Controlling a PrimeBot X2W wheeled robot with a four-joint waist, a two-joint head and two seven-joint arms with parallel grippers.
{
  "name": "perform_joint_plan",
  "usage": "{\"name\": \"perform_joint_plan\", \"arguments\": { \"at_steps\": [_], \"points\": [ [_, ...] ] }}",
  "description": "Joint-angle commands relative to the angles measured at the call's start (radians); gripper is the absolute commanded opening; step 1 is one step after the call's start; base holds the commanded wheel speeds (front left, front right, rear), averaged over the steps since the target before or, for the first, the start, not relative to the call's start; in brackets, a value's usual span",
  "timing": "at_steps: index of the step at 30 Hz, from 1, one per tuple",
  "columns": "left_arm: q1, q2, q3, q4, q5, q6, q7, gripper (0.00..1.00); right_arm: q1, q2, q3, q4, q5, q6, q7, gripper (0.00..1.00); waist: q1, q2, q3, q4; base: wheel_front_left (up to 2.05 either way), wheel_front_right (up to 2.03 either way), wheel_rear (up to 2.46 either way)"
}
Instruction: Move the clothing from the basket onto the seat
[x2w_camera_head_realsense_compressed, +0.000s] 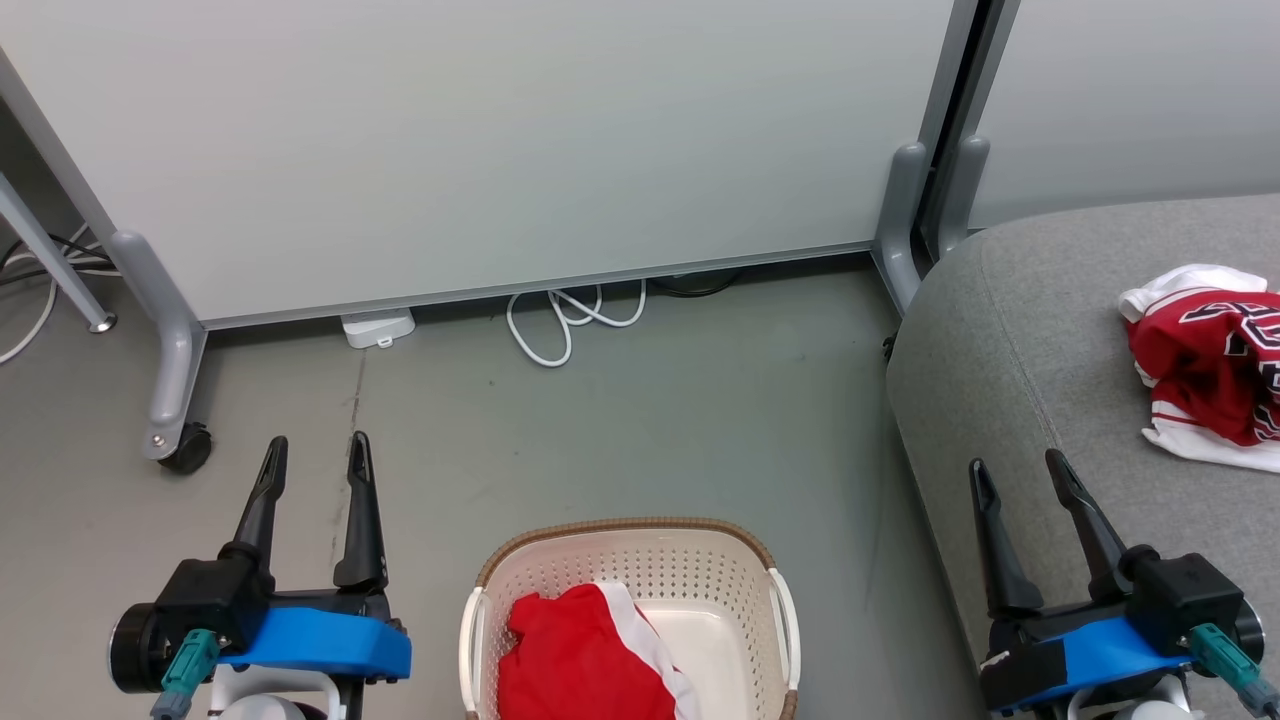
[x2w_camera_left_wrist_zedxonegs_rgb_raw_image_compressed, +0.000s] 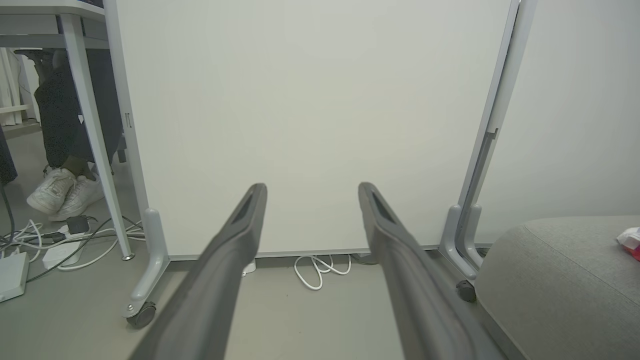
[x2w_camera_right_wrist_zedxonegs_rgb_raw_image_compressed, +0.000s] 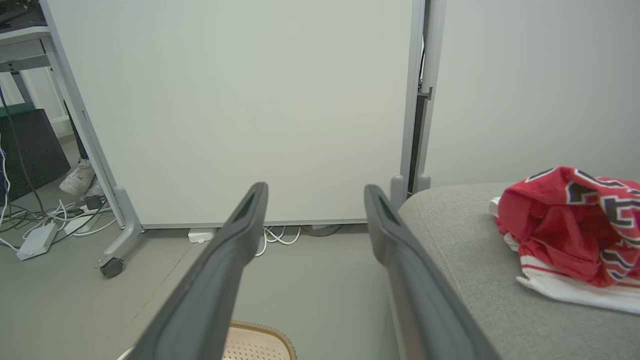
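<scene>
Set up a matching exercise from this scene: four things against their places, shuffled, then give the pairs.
Things: 1 lettered jersey; 2 plain red garment; 3 white cable; 4 caster wheel.
Places: A in the basket; B on the seat; C under a leg of the partition; D looped on the floor.
Pairs: 1-B; 2-A; 3-D; 4-C.

Head downward, 2 wrists level, partition (x2w_camera_head_realsense_compressed: 500, 150) shared
</scene>
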Motion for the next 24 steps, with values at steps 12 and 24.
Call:
{"name": "perform_joint_plan", "arguments": {
  "at_steps": [12,24],
  "points": [
    [-0.037,0.015,-0.05,0.024,-0.013,-0.002,-0.003,1.0,-0.012,-0.005,0.006,-0.002,0.009,0.0,-0.003,1.0,0.0,-0.0001,0.024,-0.012,0.0,0.0,0.0],
    [-0.245,0.101,-0.264,0.184,-0.075,-0.002,-0.003,1.0,-0.121,-0.006,0.044,-0.027,0.011,0.0,-0.003,1.0,0.0,-0.0001,0.153,-0.1,0.0,0.0,0.0]
  ]
}}
